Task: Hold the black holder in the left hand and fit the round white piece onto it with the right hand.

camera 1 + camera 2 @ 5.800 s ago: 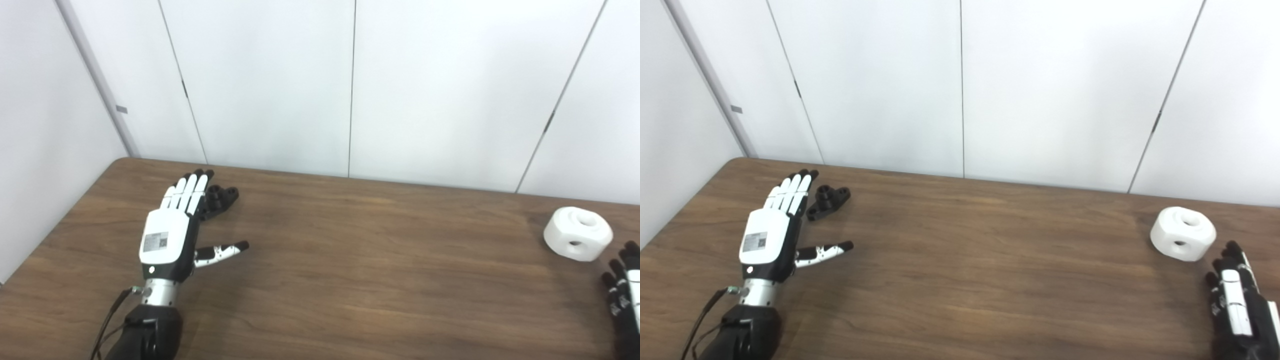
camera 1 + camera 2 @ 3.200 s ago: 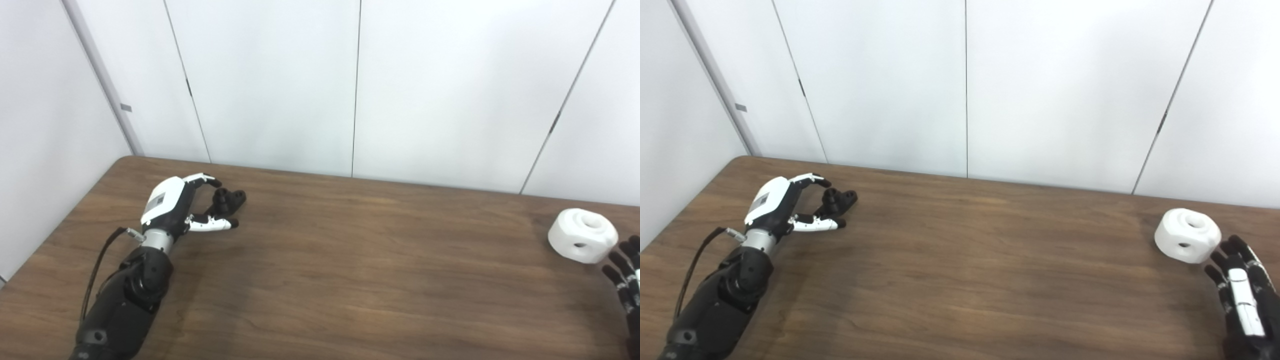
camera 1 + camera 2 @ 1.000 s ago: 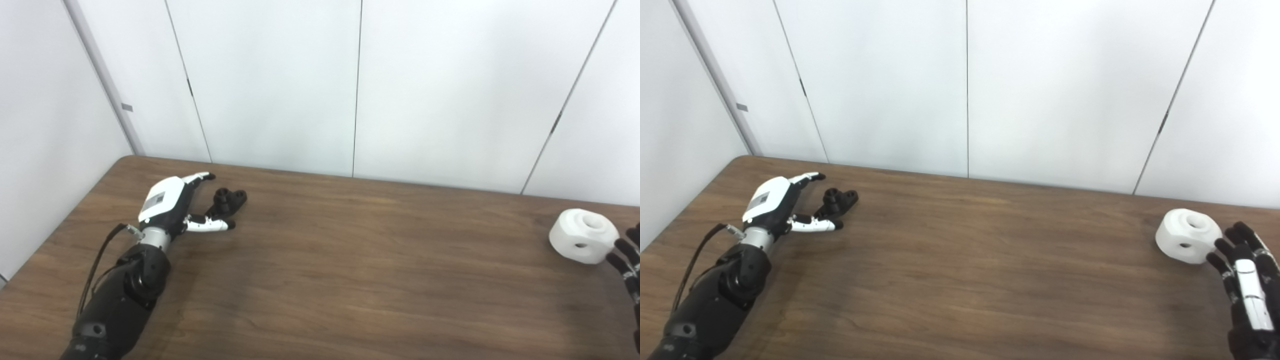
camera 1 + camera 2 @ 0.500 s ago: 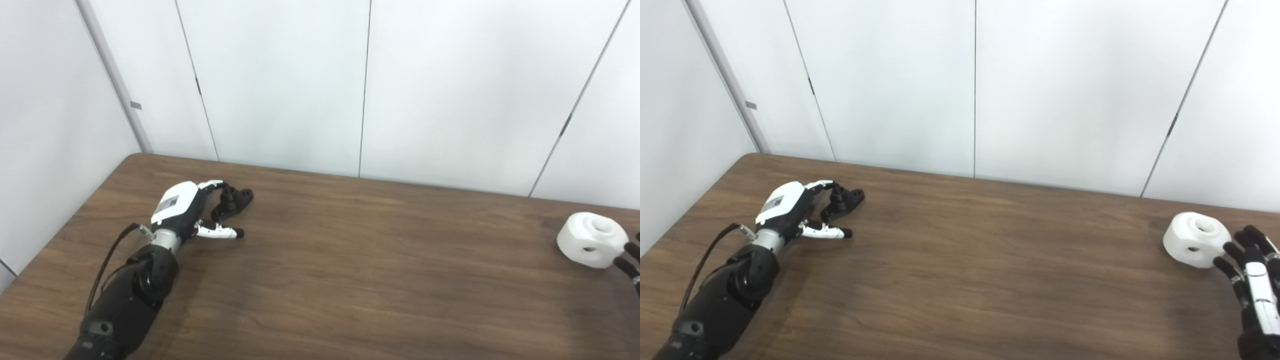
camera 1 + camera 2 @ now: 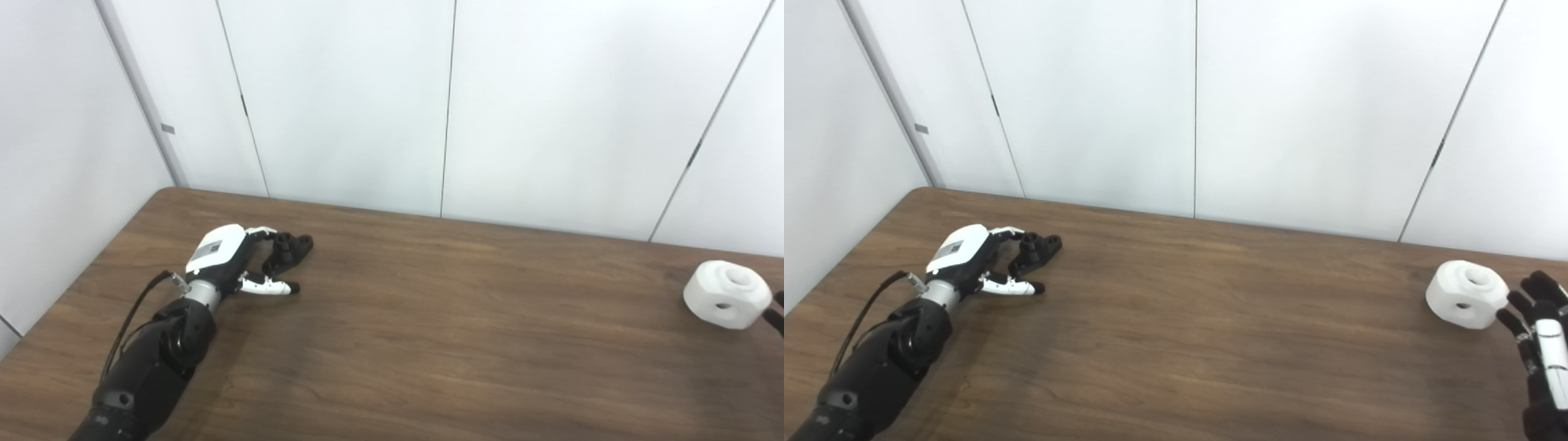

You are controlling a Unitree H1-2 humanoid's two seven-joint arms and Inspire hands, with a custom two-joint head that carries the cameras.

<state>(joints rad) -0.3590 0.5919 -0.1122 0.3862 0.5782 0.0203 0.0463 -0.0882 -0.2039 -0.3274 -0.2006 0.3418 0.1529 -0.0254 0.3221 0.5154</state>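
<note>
The black holder [image 5: 1035, 252] lies flat on the brown table [image 5: 1213, 331], near the far left corner. Its long side runs slantwise, from the near left up toward the far right. A short round post with a hole stands up on it.

The left hand [image 5: 968, 257] is right beside the holder. Its fingers [image 5: 1007, 232] curl beside the post of the holder and its thumb [image 5: 1013, 285] points along the table, close by. They look to be touching it, but they are not shut tight on it, and the holder rests on the table. The fingers hide part of the holder.

The round white piece [image 5: 1467, 294] sits near the right edge of the table, with its big hole facing up and a small hole in its side. The right hand [image 5: 1540, 331] is just beside it, fingers spread, holding nothing. The picture edge cuts off part of this hand.

The wide middle of the table lies between the two things.
</note>
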